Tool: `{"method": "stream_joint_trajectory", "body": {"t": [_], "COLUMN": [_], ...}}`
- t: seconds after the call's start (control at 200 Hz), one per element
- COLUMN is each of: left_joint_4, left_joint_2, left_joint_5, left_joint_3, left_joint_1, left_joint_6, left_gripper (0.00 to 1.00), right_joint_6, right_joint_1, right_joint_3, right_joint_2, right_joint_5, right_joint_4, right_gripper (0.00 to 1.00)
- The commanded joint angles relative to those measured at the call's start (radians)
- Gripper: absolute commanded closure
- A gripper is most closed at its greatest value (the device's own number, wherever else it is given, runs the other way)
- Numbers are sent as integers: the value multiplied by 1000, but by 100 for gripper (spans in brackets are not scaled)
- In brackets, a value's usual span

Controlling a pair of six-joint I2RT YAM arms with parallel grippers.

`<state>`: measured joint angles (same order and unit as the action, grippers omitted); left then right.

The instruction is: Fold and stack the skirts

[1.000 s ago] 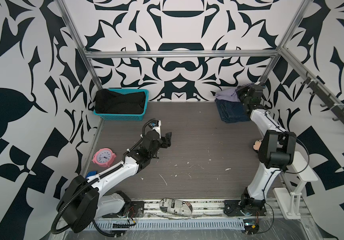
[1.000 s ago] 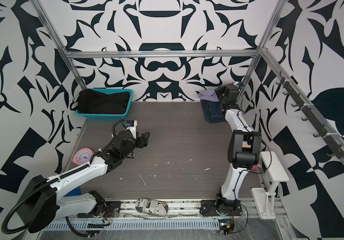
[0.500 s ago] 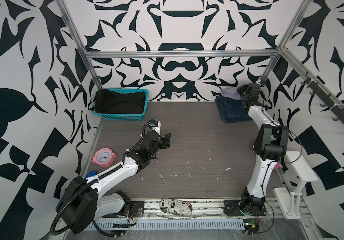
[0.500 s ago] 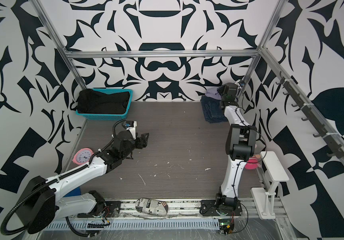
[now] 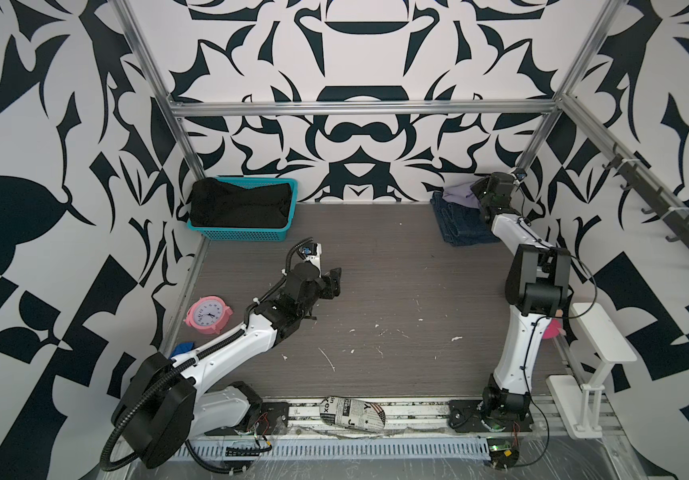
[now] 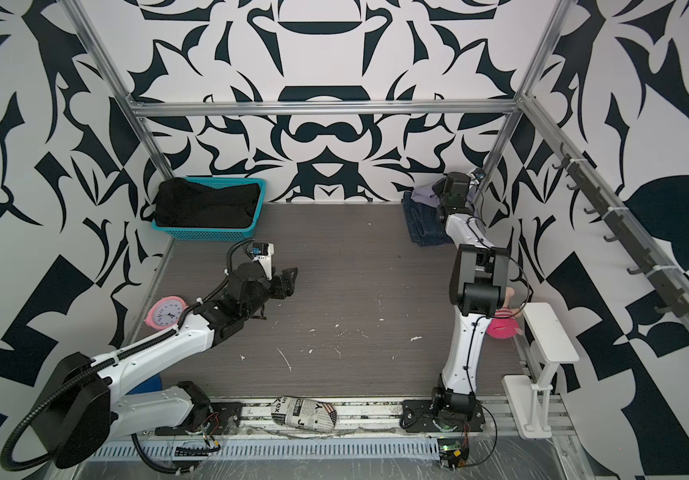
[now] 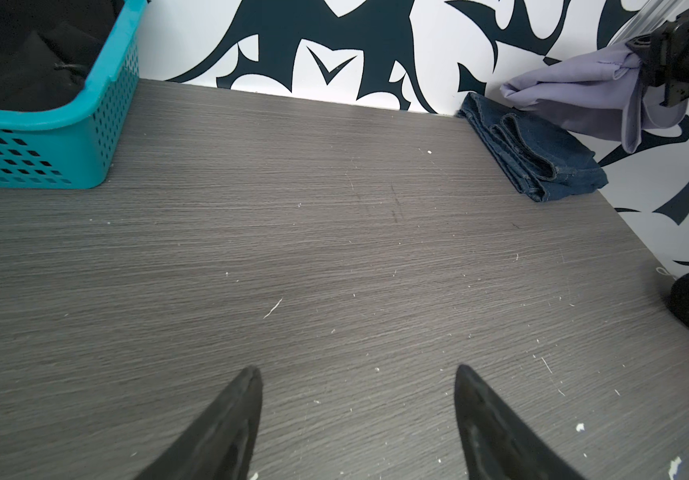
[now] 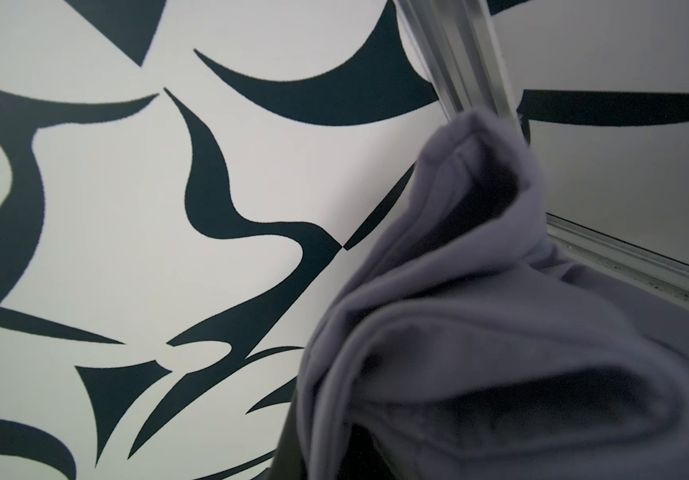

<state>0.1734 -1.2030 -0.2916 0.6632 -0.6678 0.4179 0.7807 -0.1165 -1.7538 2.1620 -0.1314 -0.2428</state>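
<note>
A grey wood-grain table (image 5: 397,316) is seen in both top views, enclosed by black-and-white patterned walls. A teal basket (image 5: 247,237) is set in its far left corner, and a black skirt (image 5: 243,203) is piled inside it, filling it to the rim. A folded denim skirt (image 5: 457,226) is laid flat in the far right corner, against the back wall. A lavender skirt (image 7: 575,95) is held bunched and lifted over the far edge of the denim one; whether the two touch cannot be told. The right arm is stretched up from its base at the near edge to that corner, and the right gripper (image 7: 646,54) is clamped on a gathered fold of the lavender cloth. The left arm is extended low from the near left corner towards the middle, and the left gripper (image 7: 357,374) is held over bare table with its jaws spread wide and nothing between them. A pink clock (image 5: 208,314) is placed beside the left arm
</note>
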Motion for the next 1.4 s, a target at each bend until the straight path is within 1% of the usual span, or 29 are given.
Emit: {"method": "stream_joint_trajectory", "body": {"t": [0.0,0.025,0.035,0.055,0.225,0.395,0.44,0.495,0.565,0.66,0.72,0.74,0.755,0.79,0.895,0.905,0.95,0.97,1.0,1.14,1.245,1.315,1.395], "left_joint_4": [-17,-16,-15,-15,-20,-23,-25,-25,-23,-23,-22,-20,-21,-17,-11,-10,-6,-3,1,8,5,0,0], "left_joint_2": [31,32,32,34,46,61,63,68,69,67,67,69,69,70,77,77,79,80,83,79,67,59,55], "left_joint_5": [-3,-2,-2,-2,-4,-13,-14,-16,-15,-14,-11,-10,-11,-10,-15,-15,-17,-17,-18,-22,-24,-25,-16], "left_joint_3": [11,10,10,9,-4,-15,-18,-20,-24,-26,-28,-27,-27,-28,-35,-36,-41,-43,-46,-50,-39,-29,-24], "left_joint_1": [2,2,2,2,2,2,2,2,2,2,2,2,2,2,2,2,2,2,2,1,2,2,2], "left_joint_6": [-3,-1,-1,1,5,13,13,13,15,15,16,17,18,21,27,27,31,31,35,33,21,16,16], "left_gripper": [25,25,25,25,25,25,25,25,25,25,25,25,25,25,25,25,25,25,25,25,25,25,25], "right_joint_6": [-44,-53,-56,-61,-77,-62,-51,-49,-55,-69,-71,-74,-78,-88,-88,-89,-96,-99,-107,-138,-134,-123,-121], "right_joint_1": [22,27,29,32,55,69,70,70,70,71,69,68,68,66,67,67,67,65,63,38,7,-16,-40], "right_joint_3": [27,32,33,34,52,121,138,154,169,170,142,129,120,110,165,174,204,214,217,187,132,107,48], "right_joint_2": [-40,-41,-41,-38,-27,-52,-60,-71,-87,-106,-118,-122,-126,-143,-242,-253,-300,-319,-344,-389,-356,-313,-237], "right_joint_5": [-51,-52,-78,-88,-102,-119,-117,-116,-105,-79,-71,-71,-36,-19,-23,-27,-43,-49,-47,16,138,221,293], "right_joint_4": [-97,-99,-97,-94,-84,-86,-73,-64,-53,-38,24,49,67,97,129,128,128,134,146,214,266,273,322], "right_gripper": [100,100,100,100,100,100,93,88,75,62,51,50,50,50,49,45,38,30,28,27,28,33,43]}}
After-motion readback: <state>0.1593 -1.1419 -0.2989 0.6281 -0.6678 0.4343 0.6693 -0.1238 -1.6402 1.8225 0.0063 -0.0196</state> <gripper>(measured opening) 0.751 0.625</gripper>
